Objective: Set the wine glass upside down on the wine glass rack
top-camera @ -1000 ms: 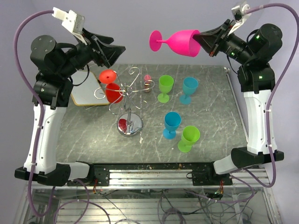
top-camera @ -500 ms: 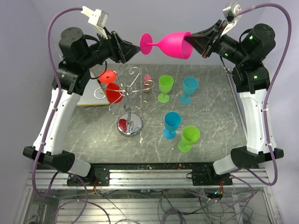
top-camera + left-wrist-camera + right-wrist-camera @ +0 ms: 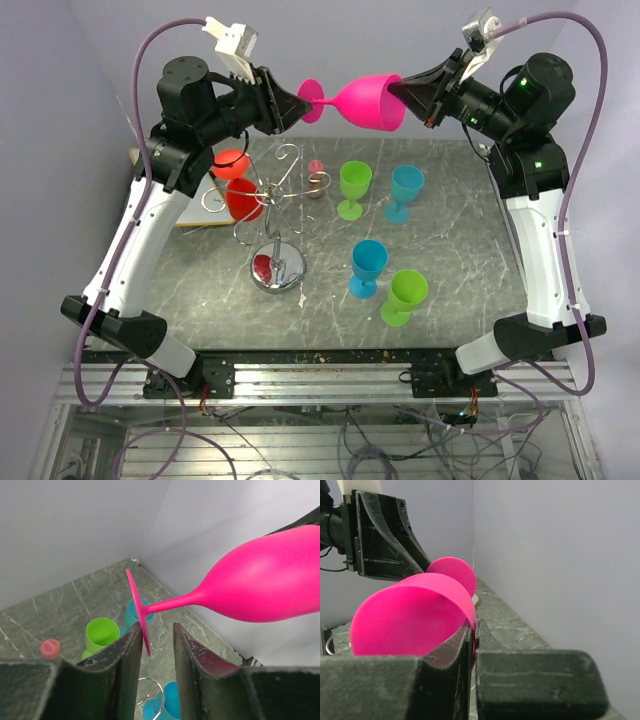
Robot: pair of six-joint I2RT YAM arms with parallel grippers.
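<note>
The pink wine glass [image 3: 365,100] lies on its side in the air at the top centre of the overhead view, well above the table [image 3: 450,270]. Its mouth points to the right of the frame and its foot to the left.

The right gripper [image 3: 393,91] has its fingers pressed together on the rim of the bowl, one inside the mouth and one outside, and this grip alone carries the glass. The left gripper [image 3: 157,630] has its fingers spread. The thin disc of the foot stands edge-on between them up against the left finger with a gap showing only on its right side, so it does not grip yet.

The step in hand looks like a handover from right to left, so that the glass can be carried by its foot with the bowl hanging down.

The wine glass rack [image 3: 277,215] stands below at centre left. A red glass [image 3: 242,197] appears to hang upside down on its left side, and green and blue glasses stand to the right.

Next, the left fingers need to pinch the foot or stem firmly before the right lets go of the rim.
</note>
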